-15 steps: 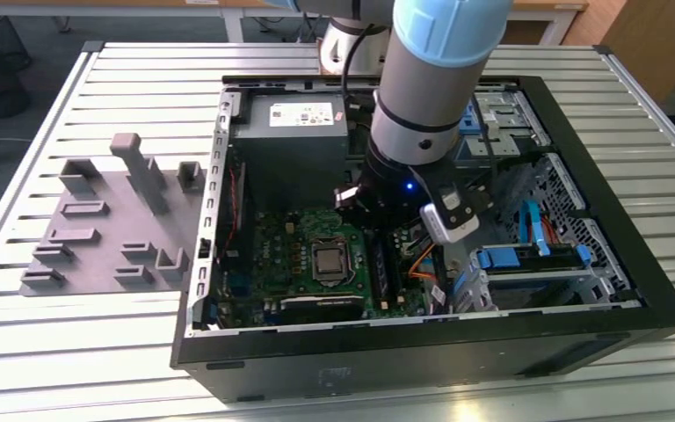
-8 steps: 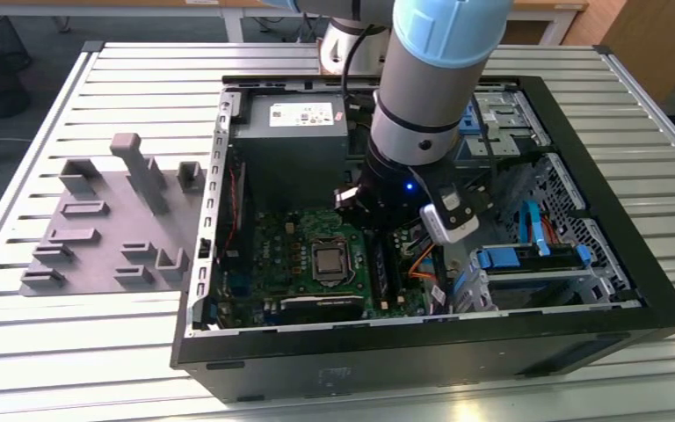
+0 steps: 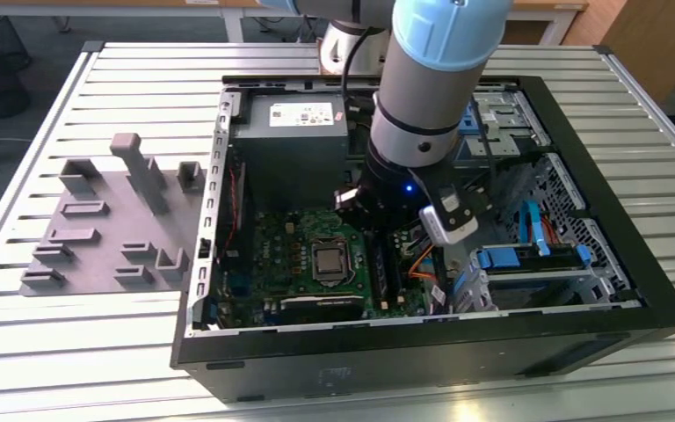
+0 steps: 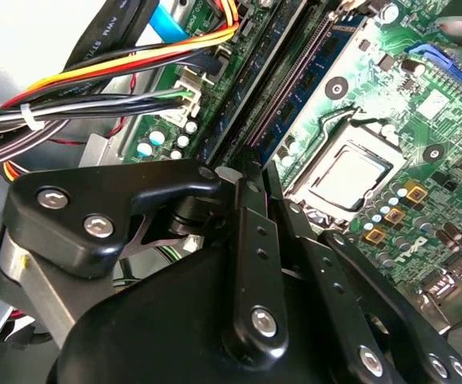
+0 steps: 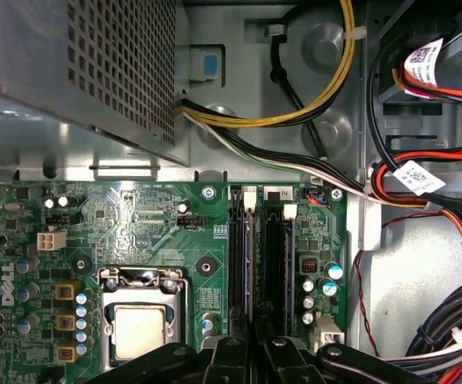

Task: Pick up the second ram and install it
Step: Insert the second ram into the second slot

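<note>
In the exterior view, a case [image 3: 431,338] is laid open on a slatted table [image 3: 138,70]. Held in the case are a power supply [image 3: 291,132] at its far end, a board [image 3: 302,246] with a CPU [image 3: 330,261] in its socket, and blue brackets [image 3: 508,257] toward the exterior view's right. A grey tray [image 3: 103,237] of raised blocks is set beside the case on the exterior view's left. The arm is lowered into the case, and the gripper [image 3: 375,236] is placed just over the board's memory slots, beside the CPU.

In the second wrist view, the gripper [image 4: 248,170] is seen from behind its black links. The jaws are drawn narrow and appear to be closed on the near end of the ram [image 4: 279,108], which is stood on edge in a slot and runs away from the tips. The CPU [image 4: 349,174] is found on one side of the slots, and a bundle of cables [image 4: 135,72] is plugged in on the other.

In the first wrist view, the gripper [image 5: 255,324] is lined up with the slots, and the ram [image 5: 245,264] is seen edge-on in the slot nearer the CPU [image 5: 139,328]. The perforated power supply [image 5: 79,72] is mounted beyond the board [image 5: 135,216], and cables [image 5: 423,184] are routed along the case floor beside it.
</note>
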You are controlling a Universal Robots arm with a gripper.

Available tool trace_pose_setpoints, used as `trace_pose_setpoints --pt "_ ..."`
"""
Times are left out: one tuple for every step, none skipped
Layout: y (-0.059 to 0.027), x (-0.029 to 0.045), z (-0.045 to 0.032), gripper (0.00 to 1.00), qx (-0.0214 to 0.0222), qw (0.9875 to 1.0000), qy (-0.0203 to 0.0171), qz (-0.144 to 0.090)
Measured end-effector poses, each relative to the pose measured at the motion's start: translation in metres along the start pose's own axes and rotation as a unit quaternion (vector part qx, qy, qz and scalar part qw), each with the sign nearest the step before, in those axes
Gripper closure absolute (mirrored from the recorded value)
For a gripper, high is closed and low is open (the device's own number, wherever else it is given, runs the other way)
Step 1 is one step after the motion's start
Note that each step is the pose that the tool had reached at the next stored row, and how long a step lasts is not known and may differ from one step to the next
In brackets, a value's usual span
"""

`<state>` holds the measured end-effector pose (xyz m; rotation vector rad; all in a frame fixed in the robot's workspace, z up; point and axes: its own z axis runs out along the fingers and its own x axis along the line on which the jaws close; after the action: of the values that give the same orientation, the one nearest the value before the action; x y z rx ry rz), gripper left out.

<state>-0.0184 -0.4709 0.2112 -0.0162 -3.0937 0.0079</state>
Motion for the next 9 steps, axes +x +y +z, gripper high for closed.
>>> trace_pose_setpoints --pt "0.0000 0.0000 0.0002 0.86 0.0000 1.0000 0.0000 0.000" --pt "0.0000 0.0000 0.0002 0.86 0.0000 1.0000 0.0000 0.000" --pt "0.0000 0.0000 0.0003 0.86 -0.0001 1.0000 0.0000 0.000" --pt "0.0000 0.0000 0.0003 0.86 -0.0001 1.0000 0.0000 0.000" --pt "0.0001 0.0000 0.0002 0.86 -0.0001 1.0000 0.0000 0.000" --pt "0.0001 0.0000 -0.0004 0.86 -0.0002 1.0000 -0.0001 0.000" --pt "0.0001 0.0001 -0.0014 0.86 -0.0003 1.0000 -0.0001 0.000" --pt "0.0001 0.0001 -0.0026 0.86 -0.0002 1.0000 0.0000 0.000" --pt "0.0000 0.0002 -0.0037 0.86 -0.0001 1.0000 0.0000 0.000"
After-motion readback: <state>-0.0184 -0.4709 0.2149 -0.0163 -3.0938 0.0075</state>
